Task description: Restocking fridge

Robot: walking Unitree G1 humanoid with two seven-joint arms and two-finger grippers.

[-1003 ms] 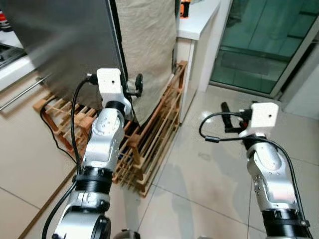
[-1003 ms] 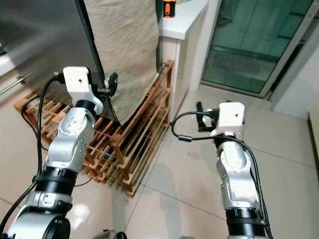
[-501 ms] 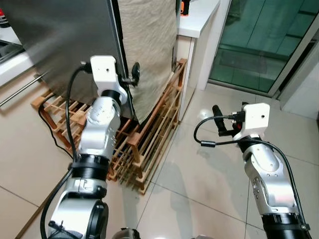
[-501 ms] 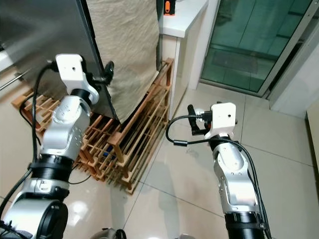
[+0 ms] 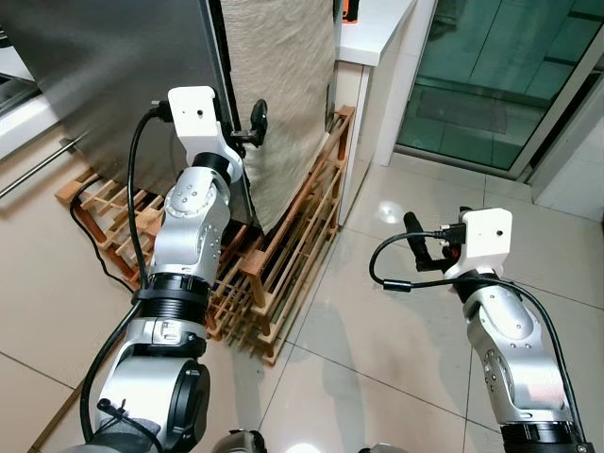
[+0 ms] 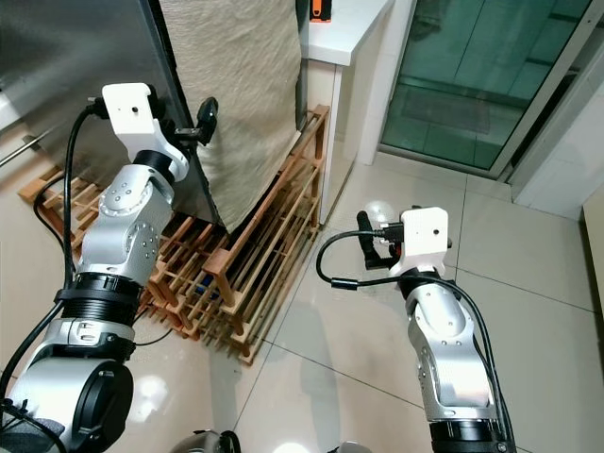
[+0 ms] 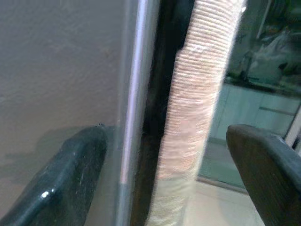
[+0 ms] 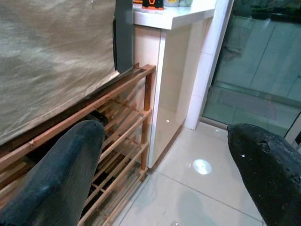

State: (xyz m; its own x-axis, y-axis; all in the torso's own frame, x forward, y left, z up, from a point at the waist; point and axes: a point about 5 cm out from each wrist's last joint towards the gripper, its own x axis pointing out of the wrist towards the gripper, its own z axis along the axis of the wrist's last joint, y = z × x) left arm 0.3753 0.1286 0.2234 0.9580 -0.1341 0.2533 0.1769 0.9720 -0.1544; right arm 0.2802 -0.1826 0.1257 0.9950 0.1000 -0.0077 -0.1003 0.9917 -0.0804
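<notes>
Beige woven cloth (image 5: 283,85) hangs down, its lower edge over a low wooden slatted rack (image 5: 283,274) on the glossy tiled floor (image 5: 377,349); a black cable (image 5: 94,250) trails across the rack's left end. White tabletop (image 5: 377,33) just right of the cloth, small orange-and-black object (image 5: 351,9) on it, too small to identify. Dark-framed green-tinted glass door (image 5: 500,75) further right; a metal bar handle (image 5: 38,170) sits on the pale front at far left.
</notes>
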